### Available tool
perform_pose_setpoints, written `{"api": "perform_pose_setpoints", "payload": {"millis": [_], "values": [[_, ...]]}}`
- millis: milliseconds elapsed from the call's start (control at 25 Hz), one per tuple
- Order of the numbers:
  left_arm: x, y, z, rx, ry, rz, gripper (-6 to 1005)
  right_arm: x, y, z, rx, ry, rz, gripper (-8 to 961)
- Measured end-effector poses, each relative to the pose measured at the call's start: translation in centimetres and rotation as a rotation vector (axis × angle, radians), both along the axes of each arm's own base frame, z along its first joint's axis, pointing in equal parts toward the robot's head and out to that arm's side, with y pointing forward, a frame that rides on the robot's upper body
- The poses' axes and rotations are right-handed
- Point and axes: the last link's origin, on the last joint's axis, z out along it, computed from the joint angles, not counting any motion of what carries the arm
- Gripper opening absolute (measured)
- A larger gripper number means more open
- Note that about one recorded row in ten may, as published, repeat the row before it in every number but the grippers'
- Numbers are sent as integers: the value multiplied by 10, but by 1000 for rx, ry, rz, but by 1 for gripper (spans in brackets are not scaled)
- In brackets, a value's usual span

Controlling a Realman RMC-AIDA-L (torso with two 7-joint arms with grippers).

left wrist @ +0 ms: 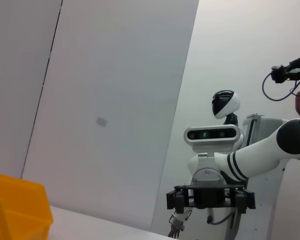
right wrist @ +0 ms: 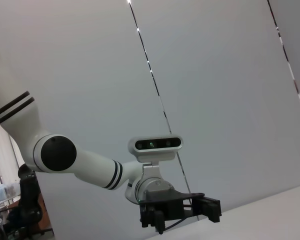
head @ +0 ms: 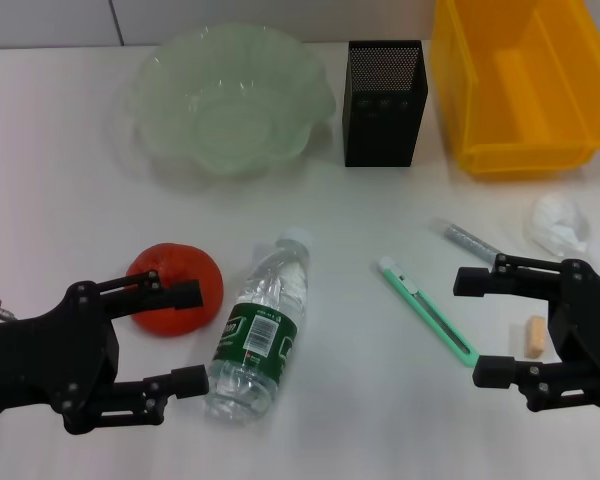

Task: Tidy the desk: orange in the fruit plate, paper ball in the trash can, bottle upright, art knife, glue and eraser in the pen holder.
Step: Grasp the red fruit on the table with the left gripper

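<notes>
Both pincers, left pincer [head: 175, 335] and right pincer [head: 485, 325], are held released at the worktop's near edge, and the lying bottle [head: 260, 325] beside the orange [head: 176, 288] could be rolled if nudged.

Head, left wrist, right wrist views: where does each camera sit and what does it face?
Head: above the desk, looking down at bottle, orange, both grippers open.
Left wrist: low at the desk, facing sideways toward the right gripper and robot head.
Right wrist: low, facing the left gripper.
Shared: head and left wrist both show the yellow bin.
</notes>
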Motion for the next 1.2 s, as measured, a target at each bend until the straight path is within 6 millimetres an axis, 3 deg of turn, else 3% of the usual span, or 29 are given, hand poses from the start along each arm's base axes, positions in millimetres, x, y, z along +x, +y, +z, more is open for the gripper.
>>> {"api": "perform_pose_setpoints", "payload": {"millis": [520, 680, 760, 880, 960, 1160, 1200], "values": [[0, 2, 2, 6, 3, 2, 770, -2, 2, 0, 1, -2, 6, 815], [1, 20, 18, 20, 72, 45, 765, 4, 1, 3, 17, -12, -21, 815], [-3, 49, 28, 33, 179, 174, 763, 7, -1, 3, 20, -16, -31, 815], [-5, 63, 29, 29, 242, 233, 760, 15, -5, 3, 33, -32, -69, 815], [-6, 77, 27, 24, 320, 258, 758, 16, -6, 2, 35, -35, -77, 815], [-10, 86, 16, 30, 403, 284, 752, 20, -8, 1, 41, -44, -100, 816], [-15, 91, 6, 45, 463, 305, 751, 20, -8, 0, 41, -44, -101, 816]]}}
